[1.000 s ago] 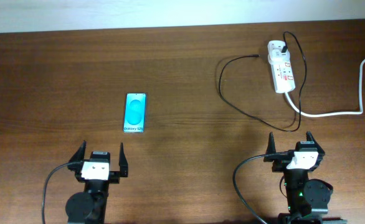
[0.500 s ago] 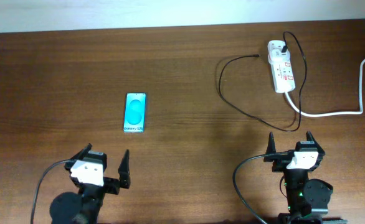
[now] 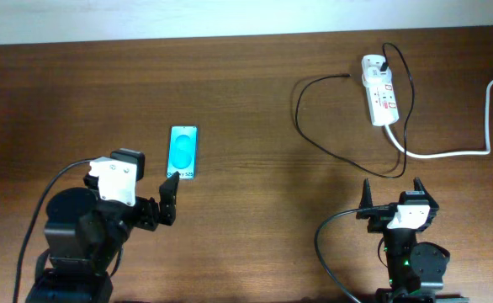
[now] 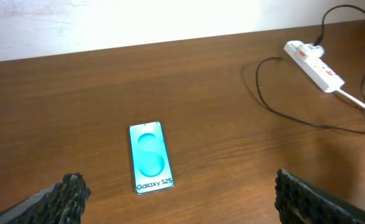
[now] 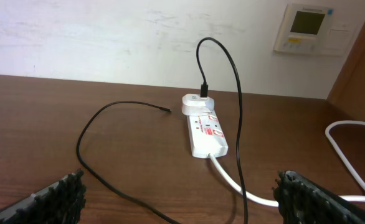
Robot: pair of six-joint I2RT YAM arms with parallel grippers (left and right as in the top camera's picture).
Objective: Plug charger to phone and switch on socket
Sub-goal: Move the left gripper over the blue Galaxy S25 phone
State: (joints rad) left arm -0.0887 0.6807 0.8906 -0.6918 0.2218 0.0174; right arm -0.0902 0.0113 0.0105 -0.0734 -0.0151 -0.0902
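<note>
The phone (image 3: 183, 151) lies flat on the brown table, its cyan screen up; in the left wrist view the phone (image 4: 150, 157) is just ahead of my jaws. My left gripper (image 3: 148, 190) (image 4: 177, 184) hovers close in front of it, open and empty. The white socket (image 3: 379, 88) (image 5: 204, 130) lies at the back right. The black charger (image 3: 299, 109) is plugged in at the socket's far end, loops over the table, and its free tip (image 5: 167, 111) rests left of the socket. My right gripper (image 3: 392, 187) (image 5: 181, 183) stands open and empty, well short of the cable.
A thick white cord (image 3: 457, 151) (image 5: 350, 134) runs from the socket towards the table's right edge. A wall panel (image 5: 307, 28) hangs behind the table. The charger's loop (image 4: 263, 99) lies between the phone and the socket.
My left arm has risen and swung forward and rightwards towards the phone, still open. The right arm, phone, charger and socket have not moved.
</note>
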